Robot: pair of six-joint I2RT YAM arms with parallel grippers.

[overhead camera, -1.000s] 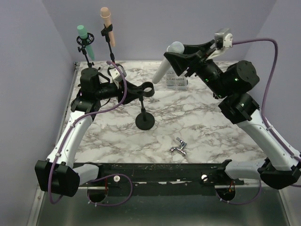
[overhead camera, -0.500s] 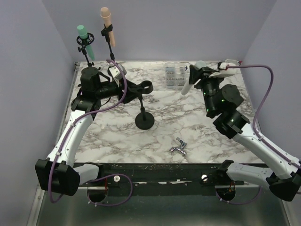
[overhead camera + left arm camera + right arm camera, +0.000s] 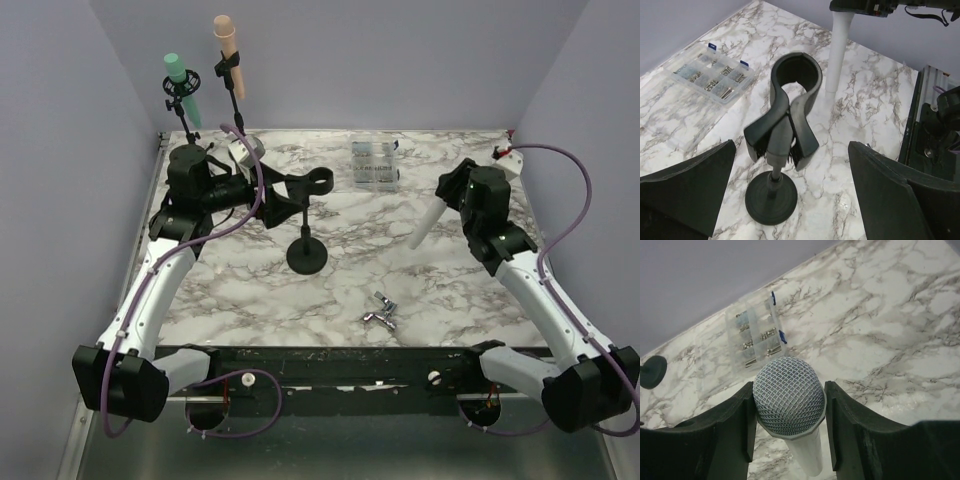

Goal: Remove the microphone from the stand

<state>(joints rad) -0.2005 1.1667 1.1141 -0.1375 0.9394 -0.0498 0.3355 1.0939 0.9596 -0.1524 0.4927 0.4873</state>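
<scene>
While clear of stand (image 3: pixel 790 100) and table (image 3: pixel 460 290) edges, microphone (image 3: pixel 428 222) pinched in right end effector (image 3: pixel 789 400); left end effector (image 3: pixel 791 146) spread.

Marble-patterned table (image 3: pixel 440 290) ahead of my arm bases is carrying a black stand (image 3: pixel 307 257) on its round base near centre, a clear parts box (image 3: pixel 374 163) toward the far edge, and a small metal fitting (image 3: pixel 381 312) nearer me.

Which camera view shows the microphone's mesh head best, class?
The right wrist view: the microphone fills the centre, mesh head up close, held in the right gripper. Top external shows only its white handle pointing down from that gripper, the head hidden. Left wrist shows just the handle.
</scene>
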